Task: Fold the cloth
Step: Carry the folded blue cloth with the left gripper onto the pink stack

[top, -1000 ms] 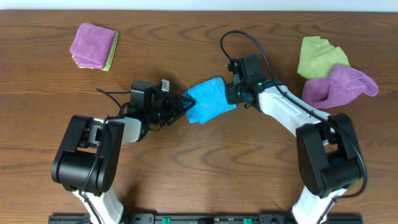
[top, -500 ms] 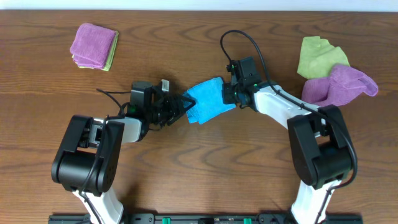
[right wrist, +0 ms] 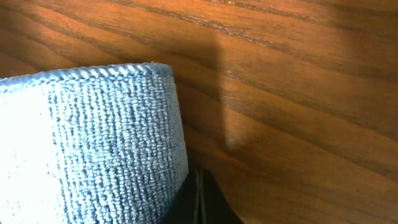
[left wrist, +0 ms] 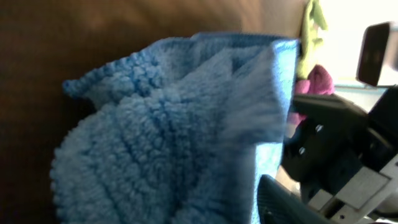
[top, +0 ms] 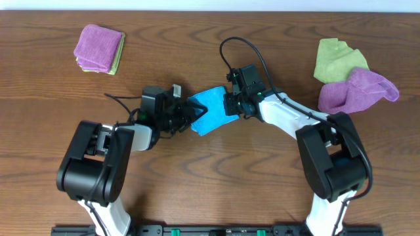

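A blue cloth (top: 209, 111) lies partly folded at the middle of the wooden table (top: 216, 170), between my two grippers. My left gripper (top: 190, 113) is at its left edge, and the cloth (left wrist: 180, 137) fills the left wrist view, bunched against the jaws, with only one dark finger (left wrist: 289, 205) showing. My right gripper (top: 230, 105) is at the cloth's right edge. In the right wrist view its fingers (right wrist: 200, 200) are pressed together beside a raised fold of the cloth (right wrist: 93, 143), pushing against the edge.
A folded purple cloth on a green one (top: 98, 47) sits at the back left. A green cloth (top: 335, 59) and a crumpled purple cloth (top: 357, 90) lie at the back right. The right arm (left wrist: 348, 143) shows in the left wrist view.
My right gripper has moved left with the cloth's right edge, so the cloth is narrower and doubled over. My left gripper has barely moved.
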